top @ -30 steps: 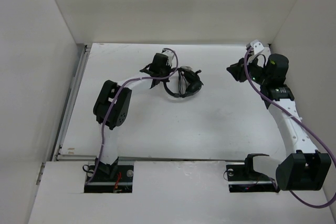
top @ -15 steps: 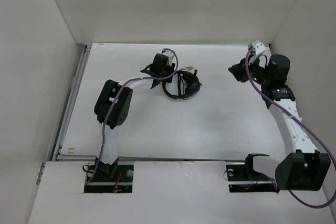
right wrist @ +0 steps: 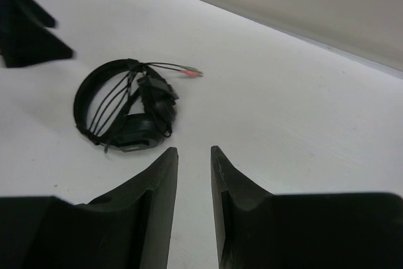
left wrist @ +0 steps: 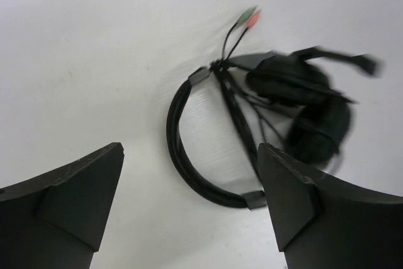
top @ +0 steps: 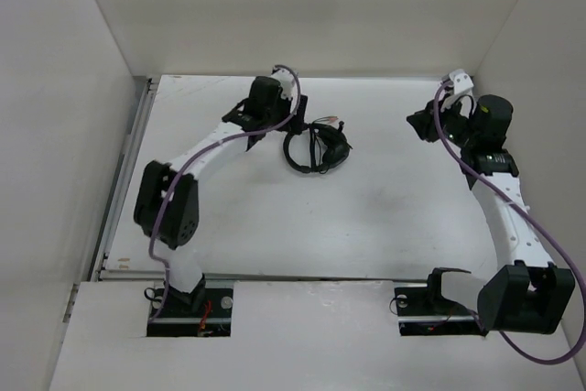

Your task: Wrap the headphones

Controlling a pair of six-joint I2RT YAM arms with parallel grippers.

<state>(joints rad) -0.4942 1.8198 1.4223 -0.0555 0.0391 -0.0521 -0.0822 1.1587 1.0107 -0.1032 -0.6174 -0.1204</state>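
Observation:
The black headphones (top: 316, 146) lie flat on the white table, free of both grippers. In the left wrist view the headband (left wrist: 182, 149) curves on the left and the earcups (left wrist: 308, 108) sit on the right. The thin cable (left wrist: 236, 108) runs in strands across the band. Its green and pink plugs (left wrist: 249, 18) point away. My left gripper (top: 273, 116) hovers just left of the headphones; its jaws (left wrist: 189, 148) are spread wide and hold nothing. My right gripper (top: 419, 124) hangs far to the right, its fingers (right wrist: 193, 150) a narrow gap apart and empty; the headphones (right wrist: 126, 108) lie ahead of it.
White walls enclose the table on the left, back and right. A metal rail (top: 124, 180) runs along the left edge. Purple robot cables (top: 197, 157) trail along both arms.
My left gripper has opened from shut and risen away from the headphones. The headphones shifted slightly and now rest on the table. The right gripper drifted a little right.

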